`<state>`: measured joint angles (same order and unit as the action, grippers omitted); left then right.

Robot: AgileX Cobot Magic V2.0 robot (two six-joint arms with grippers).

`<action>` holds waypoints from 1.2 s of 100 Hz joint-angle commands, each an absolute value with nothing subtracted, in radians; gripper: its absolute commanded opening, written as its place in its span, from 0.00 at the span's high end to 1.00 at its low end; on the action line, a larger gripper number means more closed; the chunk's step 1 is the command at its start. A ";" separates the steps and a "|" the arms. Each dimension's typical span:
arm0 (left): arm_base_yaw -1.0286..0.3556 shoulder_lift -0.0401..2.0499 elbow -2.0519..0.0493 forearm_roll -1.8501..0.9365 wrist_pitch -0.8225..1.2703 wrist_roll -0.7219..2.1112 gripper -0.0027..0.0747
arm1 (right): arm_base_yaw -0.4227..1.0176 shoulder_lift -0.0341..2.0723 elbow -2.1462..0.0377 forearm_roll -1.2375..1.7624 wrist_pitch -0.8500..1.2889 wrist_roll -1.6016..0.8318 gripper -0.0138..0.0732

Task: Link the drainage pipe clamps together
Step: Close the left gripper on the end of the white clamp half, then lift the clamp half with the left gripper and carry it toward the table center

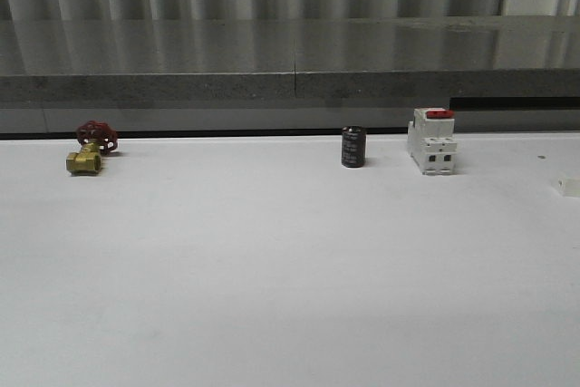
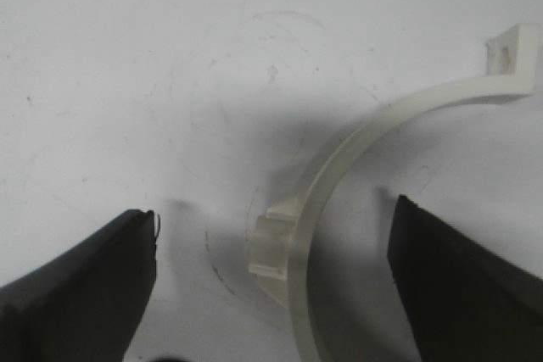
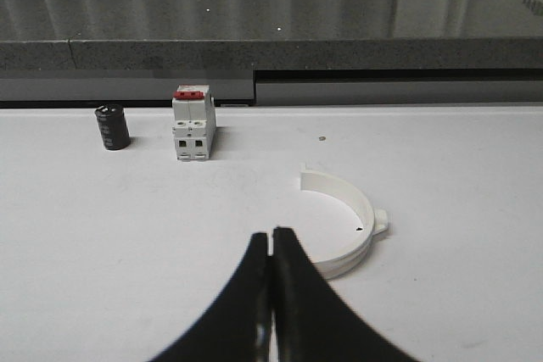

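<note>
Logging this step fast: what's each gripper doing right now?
Left gripper: open, straddling a clamp on the table, not gripping it.
Right gripper: shut, empty, a second clamp lying beside it.

I can read no text, brand or number anywhere here. The black cylinder [image 1: 353, 147] carries faint pale marks on its side, too blurred for me to make out, and the white breaker [image 1: 431, 141] with its red switch shows no lettering I can tell. The clamp half [image 3: 348, 225] is plain.
</note>
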<state>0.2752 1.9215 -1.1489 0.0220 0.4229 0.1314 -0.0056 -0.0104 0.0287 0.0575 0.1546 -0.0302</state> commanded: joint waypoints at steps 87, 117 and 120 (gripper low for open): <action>0.277 1.897 -1.177 -0.011 0.396 0.139 0.89 | -0.010 -0.025 0.009 0.058 0.071 -0.037 0.92; 0.167 1.759 -1.177 -0.083 0.524 0.139 0.89 | -0.010 -0.025 0.009 0.058 0.071 -0.037 0.92; 0.148 1.744 -1.177 -0.090 0.546 0.135 0.89 | -0.010 -0.025 0.009 0.058 0.071 -0.037 0.92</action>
